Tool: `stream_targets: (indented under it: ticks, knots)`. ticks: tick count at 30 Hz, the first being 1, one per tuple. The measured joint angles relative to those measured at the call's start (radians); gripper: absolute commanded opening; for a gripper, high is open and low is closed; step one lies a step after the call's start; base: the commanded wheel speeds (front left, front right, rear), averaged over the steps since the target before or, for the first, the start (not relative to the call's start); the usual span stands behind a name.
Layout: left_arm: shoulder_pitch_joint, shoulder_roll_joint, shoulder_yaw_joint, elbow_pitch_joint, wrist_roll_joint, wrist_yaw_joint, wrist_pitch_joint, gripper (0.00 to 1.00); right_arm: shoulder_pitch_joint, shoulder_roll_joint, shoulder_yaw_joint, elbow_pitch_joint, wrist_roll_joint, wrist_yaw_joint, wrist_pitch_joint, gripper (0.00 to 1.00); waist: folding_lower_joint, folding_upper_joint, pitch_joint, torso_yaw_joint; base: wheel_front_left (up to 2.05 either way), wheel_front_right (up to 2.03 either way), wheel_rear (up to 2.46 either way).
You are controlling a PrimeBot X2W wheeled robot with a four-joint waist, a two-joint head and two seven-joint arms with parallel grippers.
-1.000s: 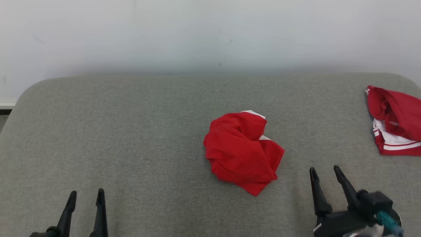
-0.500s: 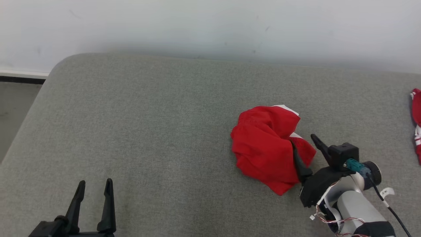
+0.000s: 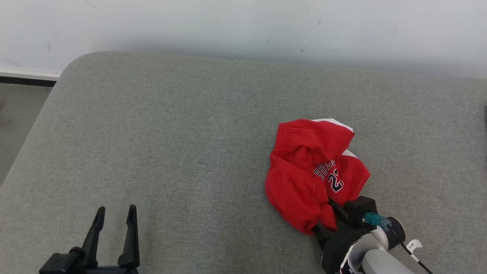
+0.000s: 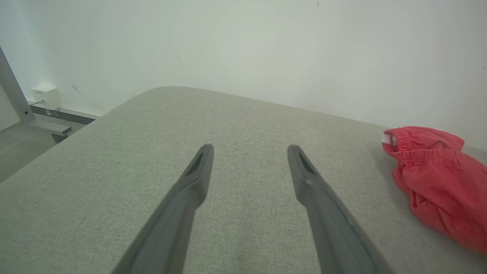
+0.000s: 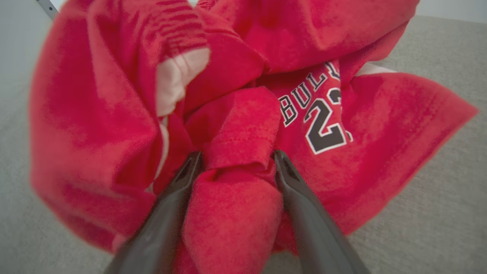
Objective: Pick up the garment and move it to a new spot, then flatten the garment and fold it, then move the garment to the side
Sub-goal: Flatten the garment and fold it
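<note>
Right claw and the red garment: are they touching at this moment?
Touching. The right wrist view shows a fold of the garment bunched between the spread fingers of the right claw, pressing against both.

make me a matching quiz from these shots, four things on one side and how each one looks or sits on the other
1 left end effector
2 right end effector
3 garment
4 table

a crumpled, red
b open, nothing between its fingers
c grey cloth cover
d open, straddling a red fold

Pairs: 1-b, 2-d, 3-a, 4-c
</note>
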Motion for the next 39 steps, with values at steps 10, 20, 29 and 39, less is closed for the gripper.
stream_targets:
  ticks: [10,20,29,39]
  knots:
    - [-0.005,0.001,-0.004,0.003,0.000,0.000,0.000,1.00,-0.012,-0.007,-0.118,-0.063,-0.009,0.000,-0.057,0.00,0.0000,0.0000,-0.009,-0.035,0.00,0.00,0.00]
    - [0.008,-0.003,-0.007,0.001,-0.001,0.000,0.000,1.00,0.199,-0.020,-0.411,-0.325,-0.043,0.000,-0.058,0.00,-0.0001,0.0000,-0.039,-0.084,0.00,0.00,0.00]
    - [0.029,-0.010,-0.006,-0.001,-0.006,0.000,0.000,1.00,0.333,0.021,-0.540,-0.372,0.016,0.000,-0.059,1.00,-0.0002,0.0000,-0.051,-0.107,0.00,0.00,0.00]
    - [0.030,-0.006,-0.007,-0.013,-0.004,0.000,0.000,1.00,0.392,0.022,-0.566,-0.604,-0.094,0.000,-0.060,1.00,-0.0002,-0.0001,-0.079,-0.142,0.00,0.00,0.00]
